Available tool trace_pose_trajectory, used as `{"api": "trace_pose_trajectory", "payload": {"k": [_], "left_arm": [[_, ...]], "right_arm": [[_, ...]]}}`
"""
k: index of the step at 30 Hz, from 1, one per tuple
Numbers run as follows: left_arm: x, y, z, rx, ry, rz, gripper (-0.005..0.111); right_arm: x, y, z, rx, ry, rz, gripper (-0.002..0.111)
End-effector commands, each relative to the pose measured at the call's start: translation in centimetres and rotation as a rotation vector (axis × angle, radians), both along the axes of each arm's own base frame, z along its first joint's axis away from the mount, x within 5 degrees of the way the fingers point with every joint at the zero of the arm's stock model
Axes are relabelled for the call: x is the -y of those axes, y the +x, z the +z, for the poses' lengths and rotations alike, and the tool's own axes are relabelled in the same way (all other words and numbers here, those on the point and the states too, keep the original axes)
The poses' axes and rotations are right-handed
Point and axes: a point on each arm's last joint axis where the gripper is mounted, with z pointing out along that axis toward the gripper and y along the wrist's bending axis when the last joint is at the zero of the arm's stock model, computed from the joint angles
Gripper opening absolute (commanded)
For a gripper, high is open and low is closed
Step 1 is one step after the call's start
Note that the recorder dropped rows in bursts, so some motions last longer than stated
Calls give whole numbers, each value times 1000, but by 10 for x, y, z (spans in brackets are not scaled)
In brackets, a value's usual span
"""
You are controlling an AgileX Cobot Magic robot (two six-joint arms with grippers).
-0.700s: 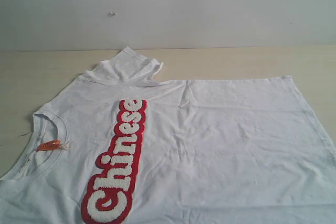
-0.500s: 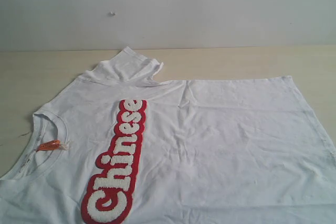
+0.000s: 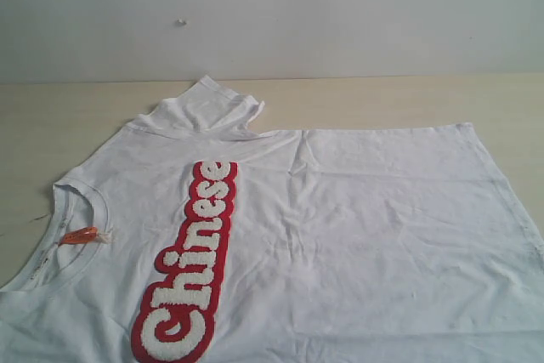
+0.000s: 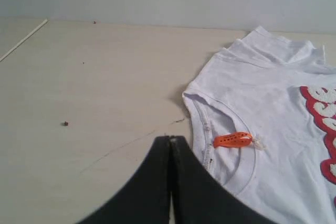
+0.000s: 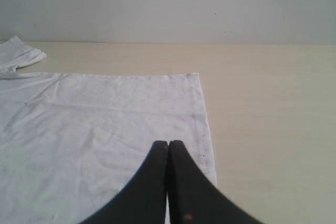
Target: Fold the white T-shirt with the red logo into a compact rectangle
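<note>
A: Has anything shifted since the earlier frame?

B: Nothing. The white T-shirt (image 3: pixel 365 235) lies as it did, spread front-up on the table (image 3: pixel 382 99), collar to the left of the exterior view and hem to the right.

A: Any fold made?

B: None that shows. The red logo (image 3: pixel 189 261) runs uncovered down the front, and the far sleeve (image 3: pixel 208 106) sticks out past the body. I'd judge the whole fold is left to do.

A: And the grippers?

B: The left gripper (image 4: pixel 171 139) hangs near the collar, by the orange tag (image 4: pixel 232 139). The right gripper (image 5: pixel 168 142) hangs over the hem edge. Both have their fingers pressed together and hold nothing.
</note>
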Motion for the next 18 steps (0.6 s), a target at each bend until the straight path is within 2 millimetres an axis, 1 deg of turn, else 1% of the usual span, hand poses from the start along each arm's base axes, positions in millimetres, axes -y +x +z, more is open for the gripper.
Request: {"api": "trace_pose_trajectory", "payload": {"k": [1, 5, 7, 9, 12, 18], "left_arm": [[0, 0, 3, 39, -7, 4, 0], [0, 2, 11, 127, -18, 11, 0], [-1, 3, 18, 208, -60, 22, 0], [-2, 3, 32, 355, -72, 29, 0], [-2, 2, 36, 405, -69, 30, 0], [-2, 2, 38, 422, -68, 30, 0]], "right_arm": [[1, 0, 0, 4, -11, -6, 0], [1, 0, 0, 4, -11, -6, 0], [1, 0, 0, 4, -11, -6, 0], [1, 0, 1, 22, -39, -8, 0], [1, 1, 5, 60, -49, -7, 0], [0, 3, 24, 276, -61, 0, 0]]}}
